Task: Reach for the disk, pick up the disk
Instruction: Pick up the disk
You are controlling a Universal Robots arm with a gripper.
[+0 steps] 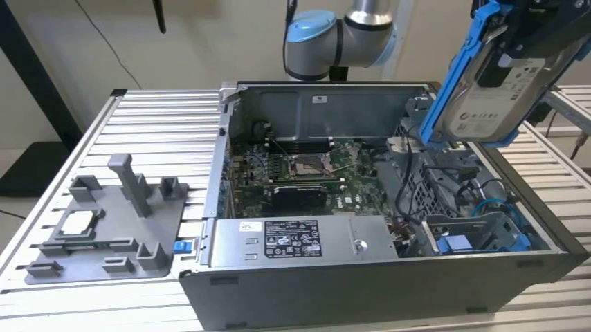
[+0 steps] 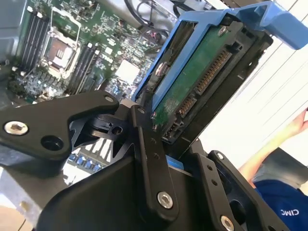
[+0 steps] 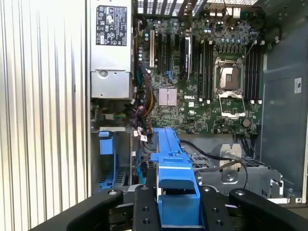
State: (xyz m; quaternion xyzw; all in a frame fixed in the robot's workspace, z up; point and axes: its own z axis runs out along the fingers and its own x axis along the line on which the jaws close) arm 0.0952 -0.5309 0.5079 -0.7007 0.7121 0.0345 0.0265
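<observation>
**Disk held clear of the open computer case**

The disk point(image 1: 485, 83) is seen at the upper right of the exterior view, raised above the open computer case point(image 1: 369, 277) and clamped on edge by the gripper point(image 1: 535, 31). In the second wrist view the black fingers point(image 2: 149, 159) are closed narrowly against its blue frame, the green circuit side exposed. A grey fixture tray point(image 1: 102, 228) lies at lower left on the slatted table point(image 1: 157, 131).
</observation>
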